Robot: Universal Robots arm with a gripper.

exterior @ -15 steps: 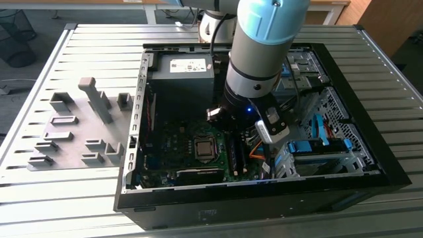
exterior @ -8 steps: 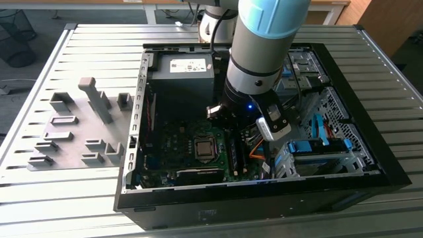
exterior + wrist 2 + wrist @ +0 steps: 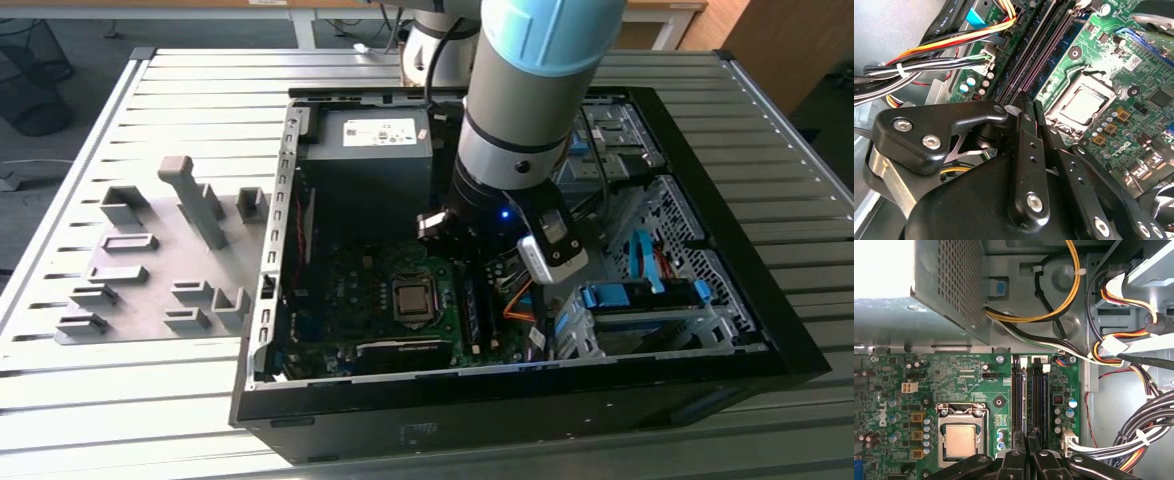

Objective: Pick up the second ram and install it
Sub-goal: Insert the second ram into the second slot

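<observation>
The black two-finger gripper [image 3: 1027,442], jaws clenched on the thin teal memory stick [image 3: 1027,405], holds it edge-down in the green motherboard's [image 3: 959,385] black slot [image 3: 1017,405], the seating step, needing straight pressure.

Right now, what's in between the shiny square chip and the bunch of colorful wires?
In the first wrist view, the long dark memory slots run between the processor and the wire bundle, with a strip of green motherboard on either side. The gripper sits over the slots.

Glossy green motherboard [image 3: 969,385]; matt grey metal table [image 3: 200,80].
</observation>
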